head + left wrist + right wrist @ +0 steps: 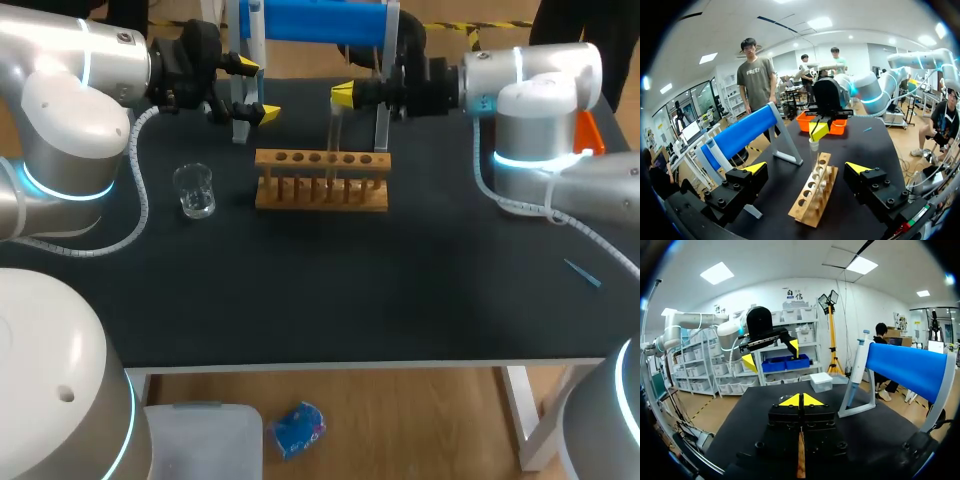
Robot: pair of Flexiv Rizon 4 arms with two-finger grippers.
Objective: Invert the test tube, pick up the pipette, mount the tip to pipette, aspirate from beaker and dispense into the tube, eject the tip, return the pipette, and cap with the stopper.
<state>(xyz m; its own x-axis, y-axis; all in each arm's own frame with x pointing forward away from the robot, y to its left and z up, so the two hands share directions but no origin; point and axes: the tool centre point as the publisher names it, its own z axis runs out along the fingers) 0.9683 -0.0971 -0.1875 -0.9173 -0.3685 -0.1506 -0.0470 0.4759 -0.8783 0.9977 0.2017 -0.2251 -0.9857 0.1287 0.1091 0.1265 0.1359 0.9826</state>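
Test tube [333, 135] sits stoppered in the rack under your shut right end effector [343, 95], left end effector [258, 90] spread, so open the right one and move it away.

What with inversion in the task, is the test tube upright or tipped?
Upright: the wooden rack holds the test tube vertical.

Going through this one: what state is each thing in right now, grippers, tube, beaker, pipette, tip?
left gripper: open, empty.
right gripper: shut, empty, on top of the test tube's stopper.
test tube: upright in the rack, stopper on.
beaker: upright on the table.
pipette: on its stand.
pipette tip: lying loose on the table, unmounted.
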